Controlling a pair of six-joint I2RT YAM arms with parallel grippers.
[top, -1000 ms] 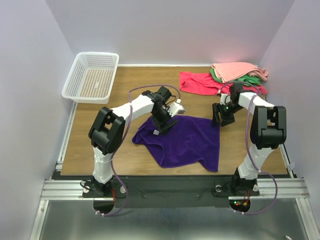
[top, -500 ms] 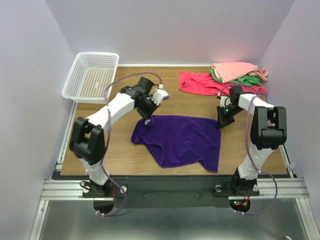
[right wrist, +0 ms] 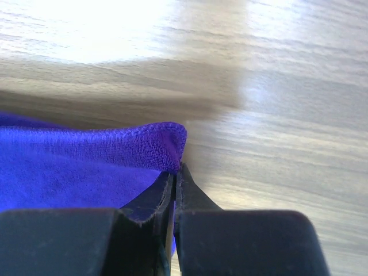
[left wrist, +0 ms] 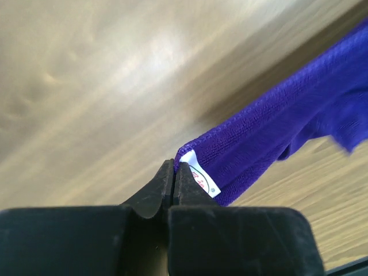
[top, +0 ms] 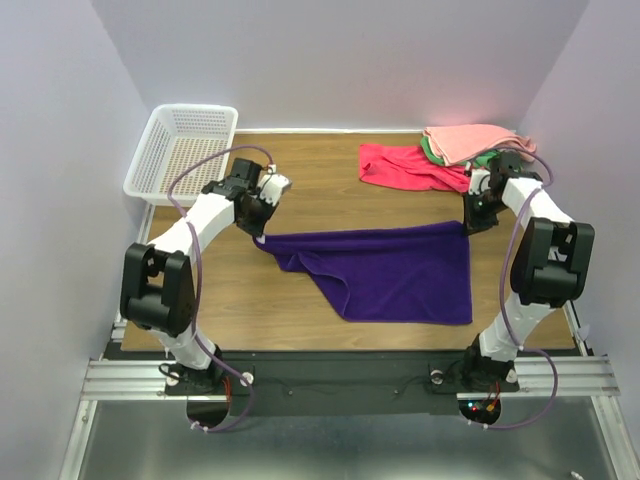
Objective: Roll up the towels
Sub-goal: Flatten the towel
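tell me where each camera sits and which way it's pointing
Top external: fixed above and behind the arm bases, looking down and forward over the wooden table; both whole arms show, left gripper and right gripper holding the purple towel by two corners.
Left wrist: on the left wrist, looking along its shut fingers at the towel corner with the white tag.
Right wrist: on the right wrist, looking along its shut fingers at the other pinched corner.
Shared: every view shows the purple towel over the table.

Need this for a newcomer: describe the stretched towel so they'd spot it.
On the wooden table, look at the middle. The purple towel spreads there, far edge pulled taut; the other towels, red, pink and green, are heaped far right.
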